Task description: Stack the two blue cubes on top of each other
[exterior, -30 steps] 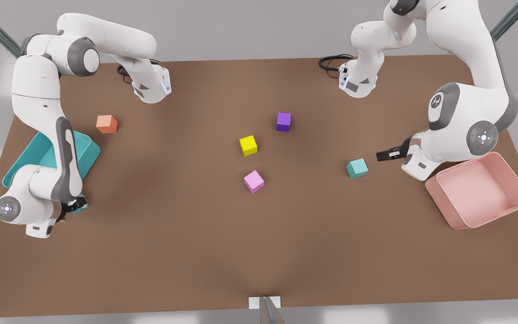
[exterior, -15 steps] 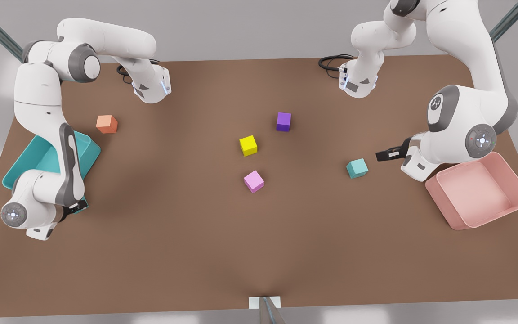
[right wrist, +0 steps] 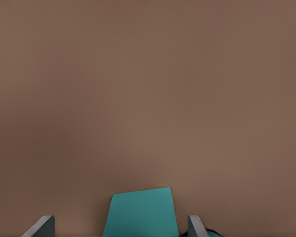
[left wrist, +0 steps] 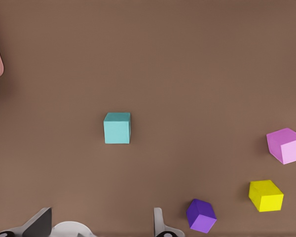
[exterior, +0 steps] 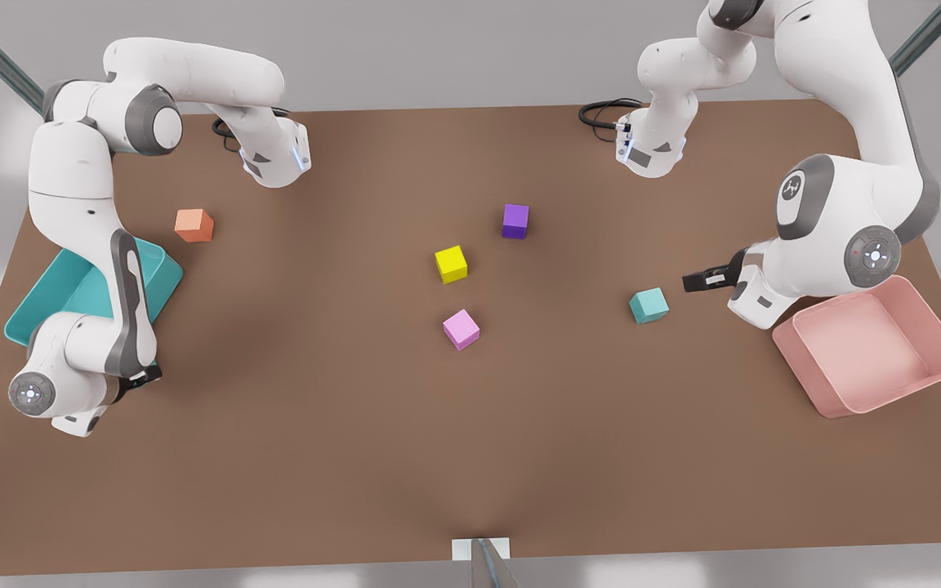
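Brown matte desk (exterior: 470, 449) carries everything. Nearest, at the front view's left, the right hand (exterior: 142, 377) hangs low over the desk just in front of a large teal open bin (exterior: 70, 278). In the right wrist view its grey fingers (right wrist: 42, 224) are spread wide, and one small matte teal cube (right wrist: 140, 215) sits between them with a gap of desk showing on each side, so nothing is pinched. Further back, near the middle, lies a light pink cube (exterior: 461, 329). To the front view's right of it the second small matte teal cube (exterior: 648, 305) rests on the desk by itself. The left hand (exterior: 699, 280) hovers just beside that cube, apart from it, with its fingers spread and holding nothing. A pale pink open bin (exterior: 899, 390) stands at the front view's right edge, next to that arm. Beyond the pink cube come a yellow cube (exterior: 451, 264) and then a dark purple cube (exterior: 515, 220). Far off at the front view's left sits an orange cube (exterior: 193, 224).
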